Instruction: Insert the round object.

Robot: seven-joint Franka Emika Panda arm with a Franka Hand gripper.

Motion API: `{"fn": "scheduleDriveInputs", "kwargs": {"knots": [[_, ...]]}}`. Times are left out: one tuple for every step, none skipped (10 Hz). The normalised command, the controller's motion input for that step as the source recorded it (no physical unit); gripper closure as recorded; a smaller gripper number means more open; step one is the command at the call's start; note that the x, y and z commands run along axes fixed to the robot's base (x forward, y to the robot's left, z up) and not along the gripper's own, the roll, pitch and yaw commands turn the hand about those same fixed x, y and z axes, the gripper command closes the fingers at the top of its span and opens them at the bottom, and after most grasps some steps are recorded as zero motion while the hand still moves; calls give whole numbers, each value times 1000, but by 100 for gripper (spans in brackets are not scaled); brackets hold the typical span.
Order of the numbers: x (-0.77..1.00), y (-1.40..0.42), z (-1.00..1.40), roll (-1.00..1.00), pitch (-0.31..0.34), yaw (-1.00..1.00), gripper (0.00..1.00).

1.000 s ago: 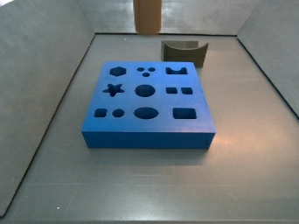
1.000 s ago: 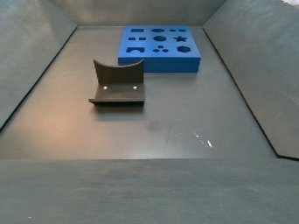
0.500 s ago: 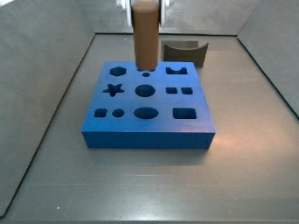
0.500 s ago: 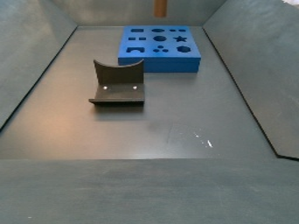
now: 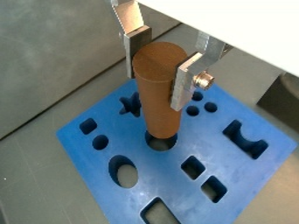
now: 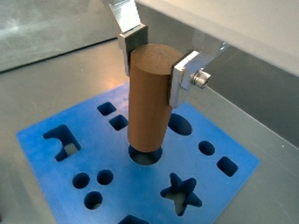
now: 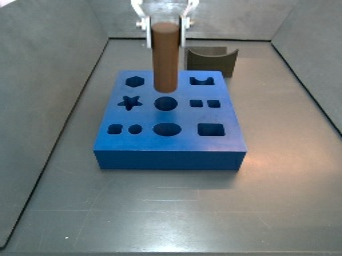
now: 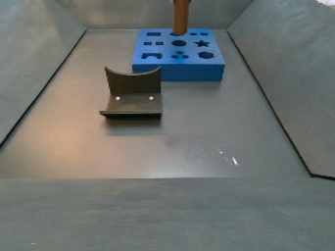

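Wrist views: gripper (image 5: 163, 63) clamped round object (image 5: 162, 92) near top, silver fingers (image 5: 187, 80) flat on both sides; peg upright, lower end in the air above round centre hole (image 5: 162, 142) in blue block (image 5: 251, 175); not yet in.

Side views: peg (image 7: 164, 58) stood over block (image 7: 174, 145) centre; fixture (image 8: 131, 95) well apart.

Judged step: lining up over the hole, before insertion. Next: straight push down, peg kept vertical, then release.
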Motion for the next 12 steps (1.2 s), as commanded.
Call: {"fn": "scheduleDriveInputs", "kwargs": {"knots": [[11, 0, -317, -326, -23, -26, 100], [26, 0, -274, -269, 0, -26, 100], [74, 0, -226, -64, 0, -91, 100], [26, 0, -151, 0, 16, -80, 100], [46, 0, -223, -63, 0, -60, 100], [151, 0, -300, -87, 0, -51, 100], [200, 0, -269, 0, 21, -3, 100], [103, 3, -254, 0, 6, 0, 100], [49, 0, -280, 0, 0, 0, 100], [11, 0, -291, 0, 0, 0, 100], [0, 0, -326, 0, -9, -14, 100], [-9, 0, -377, -19, -93, -86, 100]]}}
